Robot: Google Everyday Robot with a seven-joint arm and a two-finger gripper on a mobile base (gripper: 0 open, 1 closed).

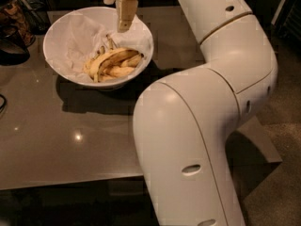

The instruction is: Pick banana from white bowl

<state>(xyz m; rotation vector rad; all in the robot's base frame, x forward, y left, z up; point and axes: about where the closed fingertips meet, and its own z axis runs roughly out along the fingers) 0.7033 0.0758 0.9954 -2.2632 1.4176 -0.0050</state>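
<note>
Hovering tool [125,14] over white bowl [52,60] | grip: cannot tell | banana [115,58] long axis lower-left to upper-right

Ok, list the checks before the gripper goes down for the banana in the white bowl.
1. Long curved brown-speckled yellow banana exposed atop the pile: ok.
2. Two-finger gripper lined up over the banana: cannot tell, it shows near the far rim.
3. Large round white bowl flat on the dark glossy table: ok.
4. Crumpled white paper lining off the banana: ok.
5. Shorter bananas apart from it: not ok, they touch.
</note>
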